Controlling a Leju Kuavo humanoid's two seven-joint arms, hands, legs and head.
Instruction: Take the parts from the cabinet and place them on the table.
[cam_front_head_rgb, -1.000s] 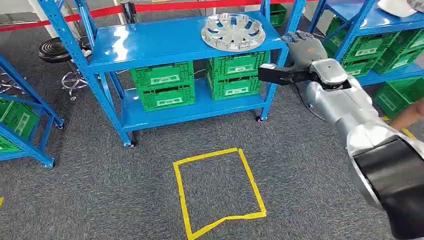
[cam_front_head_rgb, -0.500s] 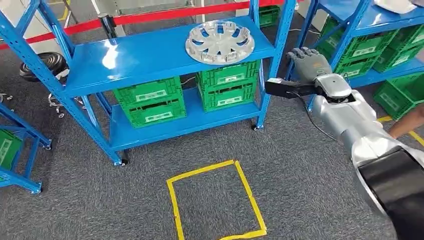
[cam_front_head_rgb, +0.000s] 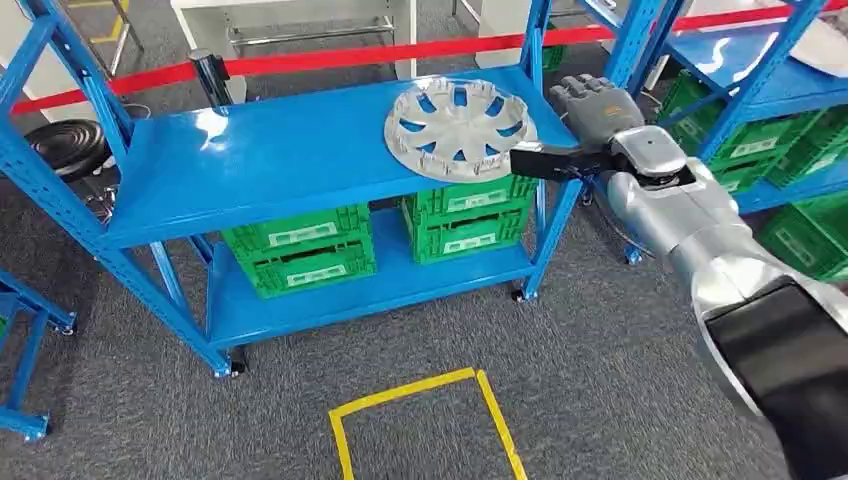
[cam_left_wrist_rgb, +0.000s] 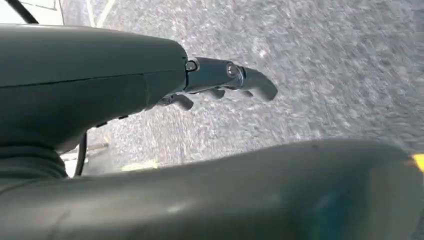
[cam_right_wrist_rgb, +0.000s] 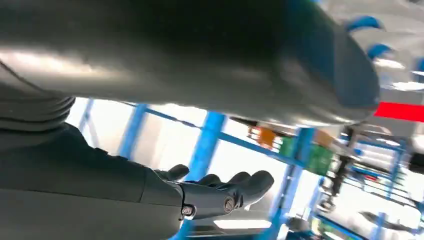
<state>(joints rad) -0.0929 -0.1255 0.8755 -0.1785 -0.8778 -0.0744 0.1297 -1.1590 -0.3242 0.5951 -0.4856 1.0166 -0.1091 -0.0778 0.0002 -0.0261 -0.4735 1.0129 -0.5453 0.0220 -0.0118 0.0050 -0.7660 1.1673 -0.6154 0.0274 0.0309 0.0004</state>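
Observation:
A silver hubcap (cam_front_head_rgb: 460, 128) lies flat on the top board of the blue cabinet rack (cam_front_head_rgb: 270, 160), near its right end. My right hand (cam_front_head_rgb: 592, 105) hovers just right of the hubcap's rim, beside the rack's right post, fingers spread and holding nothing. In the right wrist view the right hand (cam_right_wrist_rgb: 220, 192) stretches out with its fingers apart, and the blurred silver hubcap (cam_right_wrist_rgb: 385, 35) lies past the thumb. My left hand (cam_left_wrist_rgb: 220, 80) hangs over the grey carpet, fingers loosely apart with nothing in them.
Green crates (cam_front_head_rgb: 300, 250) fill the rack's lower shelf. A second blue rack (cam_front_head_rgb: 770, 60) with green crates stands close on the right. Red barrier tape (cam_front_head_rgb: 300, 60) runs behind. A yellow tape square (cam_front_head_rgb: 420, 420) marks the carpet in front. A black stool (cam_front_head_rgb: 65, 145) stands at left.
The whole view has shifted as the camera moved nearer the rack. My right hand now sits level with the hubcap's right rim. The person's arm at the right edge is gone.

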